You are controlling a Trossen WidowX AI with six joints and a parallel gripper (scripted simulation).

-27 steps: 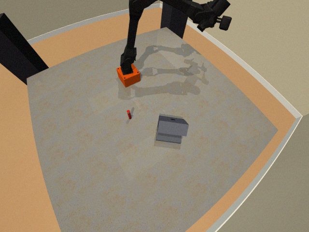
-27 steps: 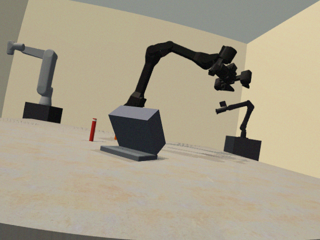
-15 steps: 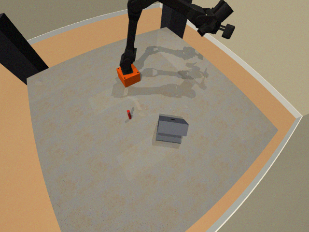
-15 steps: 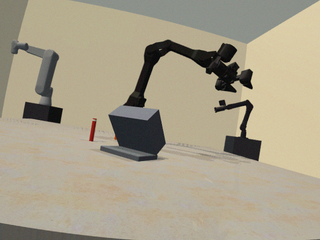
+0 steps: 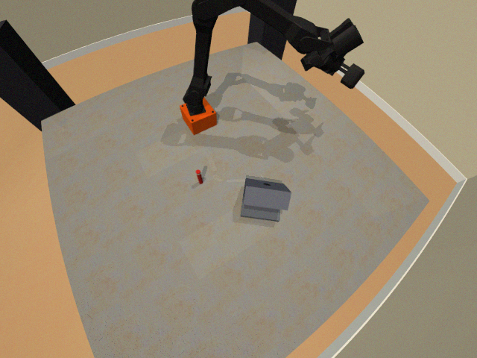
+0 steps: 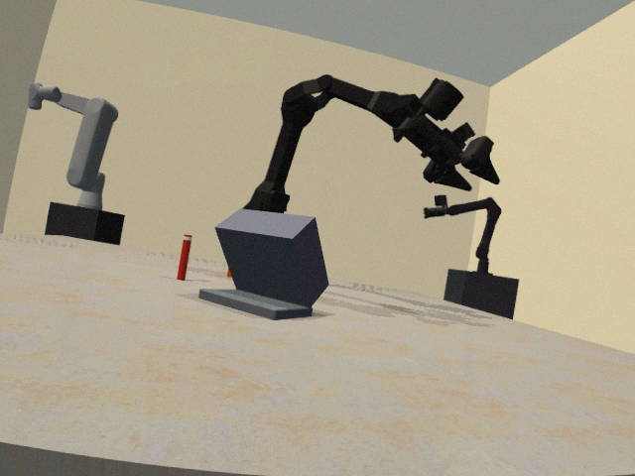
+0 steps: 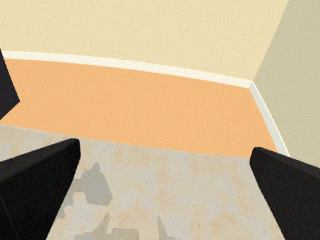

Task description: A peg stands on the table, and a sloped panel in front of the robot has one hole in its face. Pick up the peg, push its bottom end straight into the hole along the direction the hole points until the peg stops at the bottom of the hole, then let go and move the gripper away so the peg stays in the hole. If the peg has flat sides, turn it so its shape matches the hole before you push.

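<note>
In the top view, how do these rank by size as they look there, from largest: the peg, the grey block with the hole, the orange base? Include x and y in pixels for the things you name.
1. grey block [image 5: 265, 198] [image 6: 271, 256]
2. orange base [image 5: 204, 123] [image 6: 229, 273]
3. peg [image 5: 199, 177] [image 6: 184, 258]

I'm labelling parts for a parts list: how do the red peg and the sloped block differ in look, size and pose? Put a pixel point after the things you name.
The peg [image 5: 200, 178] [image 6: 184, 259] is red with a pale band near its top; the sloped block [image 5: 266, 198] [image 6: 271, 261] is plain grey.
The peg is slim and small, the block far bulkier.
The peg stands upright, while the block leans over its flat base.
Both are out of the gripper [image 6: 484, 186].
</note>
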